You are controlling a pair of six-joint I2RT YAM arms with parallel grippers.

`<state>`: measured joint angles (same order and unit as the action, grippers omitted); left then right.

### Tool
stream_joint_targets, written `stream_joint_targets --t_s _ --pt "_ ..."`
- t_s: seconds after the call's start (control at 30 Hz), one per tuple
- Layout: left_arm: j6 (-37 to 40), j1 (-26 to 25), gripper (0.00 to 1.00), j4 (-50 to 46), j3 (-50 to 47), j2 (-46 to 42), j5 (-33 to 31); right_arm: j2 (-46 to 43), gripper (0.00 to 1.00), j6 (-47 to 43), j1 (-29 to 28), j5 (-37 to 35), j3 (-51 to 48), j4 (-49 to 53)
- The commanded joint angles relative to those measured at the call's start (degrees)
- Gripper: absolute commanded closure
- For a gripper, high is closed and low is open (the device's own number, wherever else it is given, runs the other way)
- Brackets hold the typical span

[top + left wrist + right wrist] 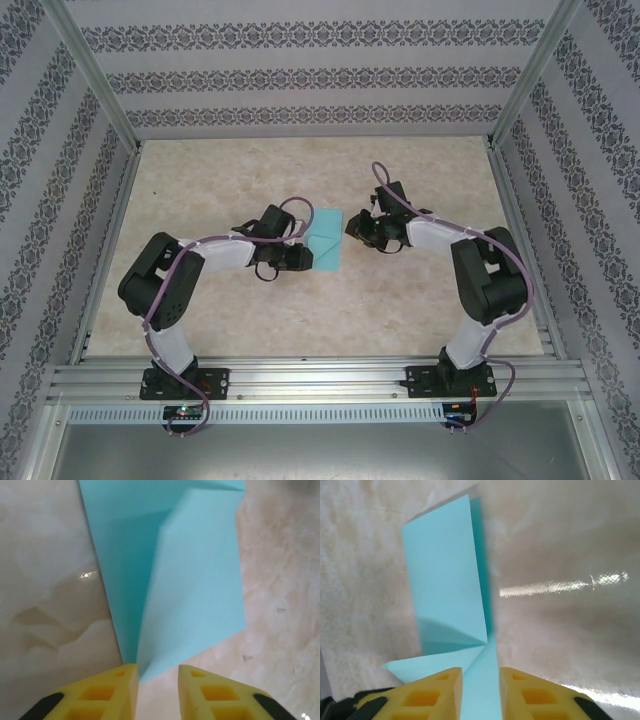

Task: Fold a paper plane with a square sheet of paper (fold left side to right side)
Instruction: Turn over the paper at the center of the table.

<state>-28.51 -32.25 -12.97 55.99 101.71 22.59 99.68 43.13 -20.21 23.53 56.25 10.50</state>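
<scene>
The square sheet of paper (325, 240) is teal-blue and lies mid-table between the two arms, folded over into a narrow rectangle rather than a pointed paper plane. In the left wrist view its upper flap (197, 580) stands lifted off the lower layer, and its near corner touches my left gripper's (158, 672) left finger. The jaws stand apart with bare table between them. In the right wrist view the paper (445, 580) shows a diagonal crease. A strip of it runs between my right gripper's (481, 675) yellow fingers, which stand narrower than the paper. From above, the left gripper (298, 252) and right gripper (352, 232) flank the sheet.
The marbled beige tabletop (320, 310) is walled by patterned panels at the back (320, 80) and on both sides. An aluminium rail (320, 380) with the arm bases runs along the near edge.
</scene>
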Motion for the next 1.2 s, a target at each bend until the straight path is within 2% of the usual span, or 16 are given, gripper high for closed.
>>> stream_joint_targets --t_s 0.0,0.1,0.17,0.3,0.53,0.73,0.97,1.03,1.17 --pt "1.3 1.2 0.66 -3.4 3.3 -5.2 0.1 -2.3 0.69 -1.9 0.9 3.3 -4.6 -5.4" --pt "0.9 3.1 0.56 -2.3 3.3 -6.6 1.2 -2.8 0.65 0.0 0.9 6.9 -8.2 -11.4" --pt "1.0 4.5 0.54 -0.4 2.9 -6.3 2.9 -2.8 0.62 1.7 1.0 8.5 -10.5 -15.7" --pt "2.0 6.3 0.51 1.9 4.3 -2.7 7.0 -2.1 0.58 3.3 0.7 10.2 -12.8 -20.6" --pt "2.4 6.3 0.49 3.7 9.3 5.1 11.8 -2.1 0.55 3.4 0.3 10.9 -13.9 -21.4" --pt "2.6 6.4 0.59 3.3 12.3 9.5 12.2 -1.7 0.54 3.4 -0.2 11.5 -13.5 -21.4" --pt "2.2 6.9 0.91 3.5 11.8 8.7 10.7 0.5 0.53 4.7 -1.6 12.2 -12.0 -22.8" --pt "2.2 7.4 0.95 3.5 11.2 7.9 10.5 1.3 0.53 5.3 -2.2 12.5 -11.2 -23.5" --pt "2.1 8.1 0.95 3.8 9.9 6.5 10.5 3.4 0.53 6.2 -3.5 13.0 -8.6 -24.5"
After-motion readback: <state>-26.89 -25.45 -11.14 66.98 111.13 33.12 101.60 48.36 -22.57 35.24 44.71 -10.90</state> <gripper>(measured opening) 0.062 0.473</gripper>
